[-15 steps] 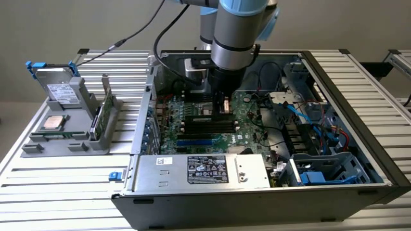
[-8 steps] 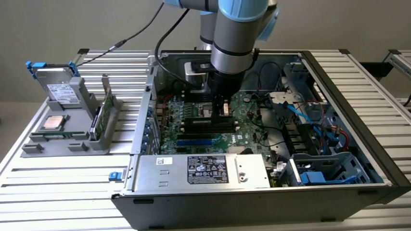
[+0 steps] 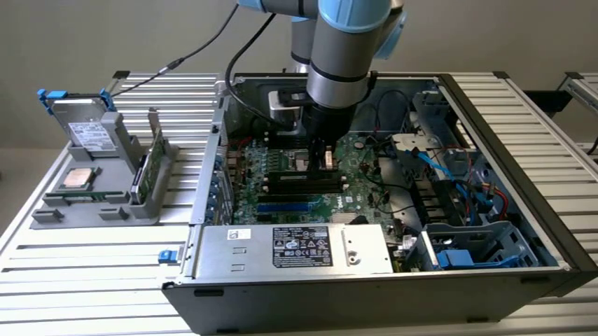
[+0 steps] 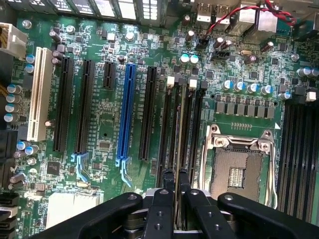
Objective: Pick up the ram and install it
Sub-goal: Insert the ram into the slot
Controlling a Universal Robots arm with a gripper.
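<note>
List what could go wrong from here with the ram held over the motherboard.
1. The ram, pinched edge-on in the end effector, hangs among several closely spaced black memory slots. A slight offset could land it on a slot wall or in the neighbouring slot.
2. The open processor socket lies right beside them, so a slip could strike its contacts.
</note>
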